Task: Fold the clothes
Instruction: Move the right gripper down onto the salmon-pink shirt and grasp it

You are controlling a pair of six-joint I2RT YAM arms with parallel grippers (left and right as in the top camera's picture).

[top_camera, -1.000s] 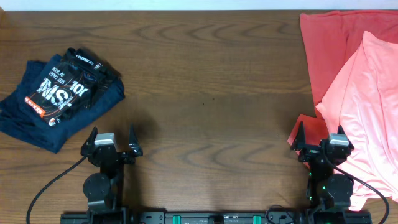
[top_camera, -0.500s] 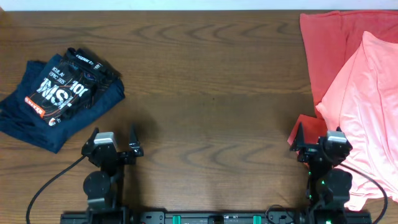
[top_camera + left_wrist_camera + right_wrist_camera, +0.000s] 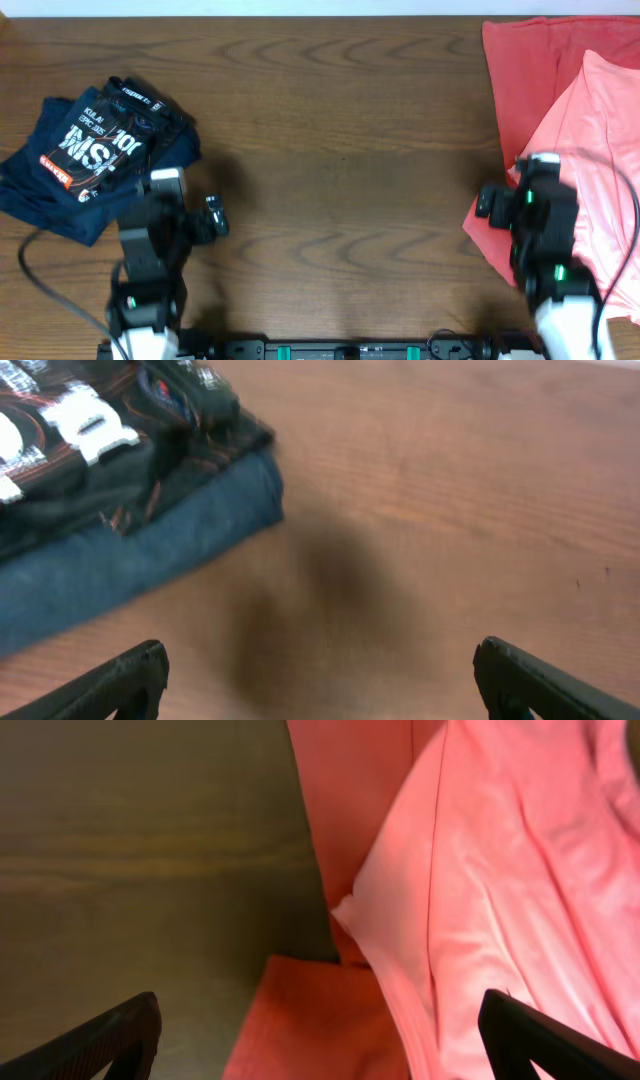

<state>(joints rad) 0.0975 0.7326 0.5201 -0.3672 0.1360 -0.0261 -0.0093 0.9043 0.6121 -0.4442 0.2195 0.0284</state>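
Both arms have just swung forward from rest, left gripper and right gripper wide and empty, the right nearing the salmon-pink T-shirt, apparently to start folding.

The worktop is dark brown wood with wavy, lighter grain. At the left, the navy shirt carries a black panel with bold white lettering and small red-orange marks. At the right, the pink shirt is plain light salmon. The red shirt beside it is a deeper coral red.
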